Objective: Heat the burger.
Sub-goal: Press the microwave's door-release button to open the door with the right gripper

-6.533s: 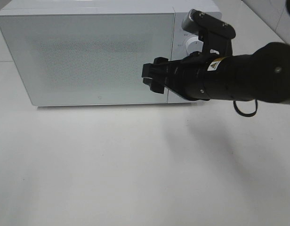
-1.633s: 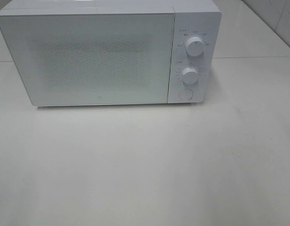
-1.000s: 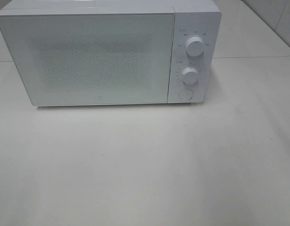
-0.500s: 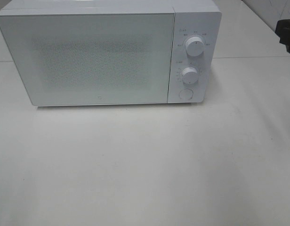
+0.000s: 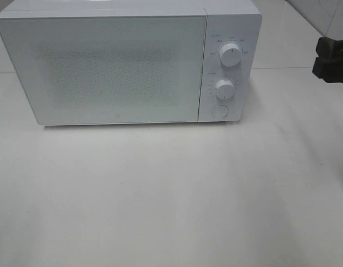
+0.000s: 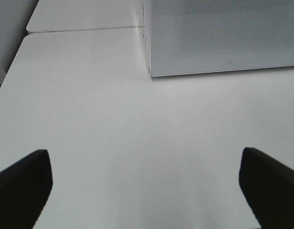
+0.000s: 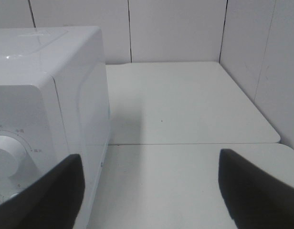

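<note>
White desk (image 5: 171,194) against pale walls (image 7: 175,28) carries a white microwave (image 5: 104,67), door closed, its speckled front hiding the inside. Two knobs (image 5: 231,55) and a round button (image 5: 219,110) sit on its right panel. No view shows the burger; its place cannot be told. Left gripper (image 6: 144,155) hangs over the desk near the microwave's front left corner, jaws wide apart, empty. Right gripper (image 7: 151,157) hovers off the microwave's right side, jaws apart, empty.
</note>
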Available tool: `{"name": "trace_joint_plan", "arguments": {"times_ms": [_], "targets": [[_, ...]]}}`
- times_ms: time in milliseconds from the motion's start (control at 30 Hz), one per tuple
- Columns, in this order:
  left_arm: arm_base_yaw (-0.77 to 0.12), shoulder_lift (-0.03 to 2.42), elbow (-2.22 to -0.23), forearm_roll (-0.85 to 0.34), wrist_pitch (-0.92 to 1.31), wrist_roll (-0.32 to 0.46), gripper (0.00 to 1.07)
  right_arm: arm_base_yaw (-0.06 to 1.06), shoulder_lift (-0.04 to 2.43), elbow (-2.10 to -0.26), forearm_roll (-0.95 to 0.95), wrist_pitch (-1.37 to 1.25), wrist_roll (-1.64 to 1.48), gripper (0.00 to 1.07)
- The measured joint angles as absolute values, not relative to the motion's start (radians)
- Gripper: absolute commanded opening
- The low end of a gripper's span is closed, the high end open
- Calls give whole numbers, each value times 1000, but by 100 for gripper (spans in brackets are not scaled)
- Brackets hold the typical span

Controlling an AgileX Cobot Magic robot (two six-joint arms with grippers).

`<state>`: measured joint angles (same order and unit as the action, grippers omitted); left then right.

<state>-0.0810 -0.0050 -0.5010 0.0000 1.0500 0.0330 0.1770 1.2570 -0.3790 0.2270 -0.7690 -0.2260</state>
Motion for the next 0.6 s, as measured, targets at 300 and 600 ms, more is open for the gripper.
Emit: {"name": "trace_joint_plan", "arguments": {"times_ms": [300, 600], "targets": [[-81, -5, -501, 0, 1050, 33, 100, 426, 1361, -340, 547, -1001, -397, 76], [-81, -5, -501, 0, 1050, 33, 100, 600, 1480, -339, 653, -1100, -398, 76]]}}
